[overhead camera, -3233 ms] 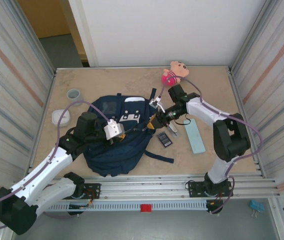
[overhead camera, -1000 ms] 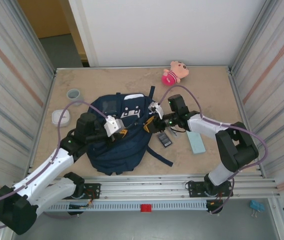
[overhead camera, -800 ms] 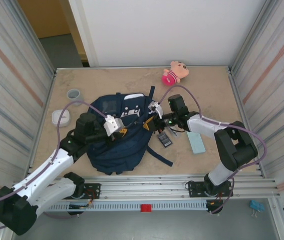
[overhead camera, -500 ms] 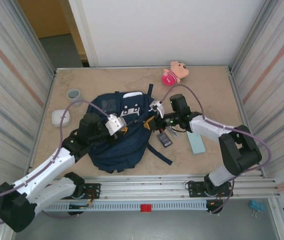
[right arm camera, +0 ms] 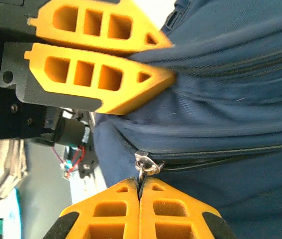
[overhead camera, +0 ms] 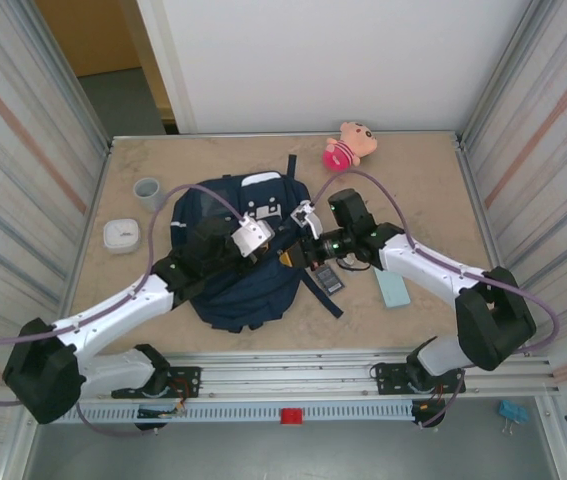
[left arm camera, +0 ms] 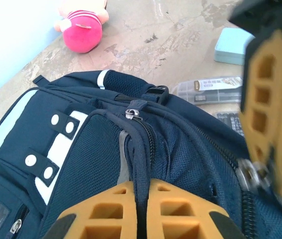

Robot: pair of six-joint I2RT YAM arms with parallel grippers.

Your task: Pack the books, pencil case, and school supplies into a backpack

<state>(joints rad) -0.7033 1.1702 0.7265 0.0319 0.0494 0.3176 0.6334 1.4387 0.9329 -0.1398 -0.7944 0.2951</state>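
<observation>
Vs half a sec ago: backpack [overhead camera: 248, 290] sits farther up the table [overhead camera: 413, 190], w/ a wider bare strip btwn its near end and the front rail [overhead camera: 293, 385]. L claw [left arm camera: 141, 188] reaches further R across the pack than it did, and R arm is stretched lower and longer. L claw is pressed together on a dark cord [left arm camera: 140, 149] that runs down from a zip slider on the pack's top. R claw [right arm camera: 140, 191] is pressed together too, pinching a small metal zip pull [right arm camera: 144, 164] on the zip line. The claws face each other over the pack's R side, close but apart, w/ a fold of navy fabric btwn them, so the pack is right under both. Calculator [overhead camera: 329, 280] lies on the table just R of the pack, below the R arm. Clear-grey oblong item [left arm camera: 213, 84] is just beside it. Teal pencil case [overhead camera: 393, 275] is further R, apart from the pack. Room: the far R quarter is bare except for the plush toy [overhead camera: 348, 145] near the back edge, and there's open table R of the pencil case up to the side wall. On the L, a grey cup [overhead camera: 148, 190] stands just beside the pack's far corner and a white round thing [overhead camera: 121, 235] sits near the L edge, so it's tighter there.
</observation>
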